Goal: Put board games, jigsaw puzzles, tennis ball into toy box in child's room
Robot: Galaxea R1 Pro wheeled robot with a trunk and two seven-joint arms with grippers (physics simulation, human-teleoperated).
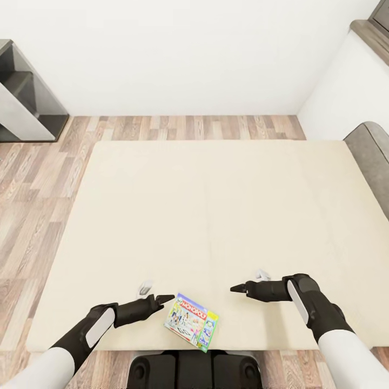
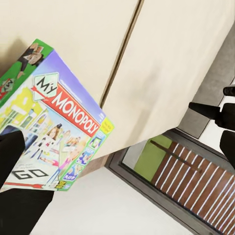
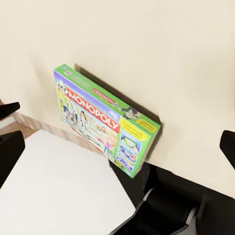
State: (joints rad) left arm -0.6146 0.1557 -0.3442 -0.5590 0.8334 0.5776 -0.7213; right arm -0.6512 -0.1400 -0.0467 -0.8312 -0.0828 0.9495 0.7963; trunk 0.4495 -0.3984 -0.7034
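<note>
Head view: Monopoly box (image 1: 192, 321) lay flat at bed (image 1: 216, 216) near edge, between left hand (image 1: 162, 298) and right hand (image 1: 237, 288); neither held it. L wrist: box just beside fingers (image 2: 12, 156). R wrist: fingers (image 3: 9, 142) spread wide. 1 game ungrasped; toy box not reached.

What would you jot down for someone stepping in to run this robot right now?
Left gripper: open, empty, tips right beside the Monopoly box.
Right gripper: open, empty, hovering over the bed to the box's right.
Monopoly box: lying flat at the bed's near edge, not gripped.
Done: nothing visibly packed.
Left: grasp this box and carry it to the toy box; then the other toys.
</note>
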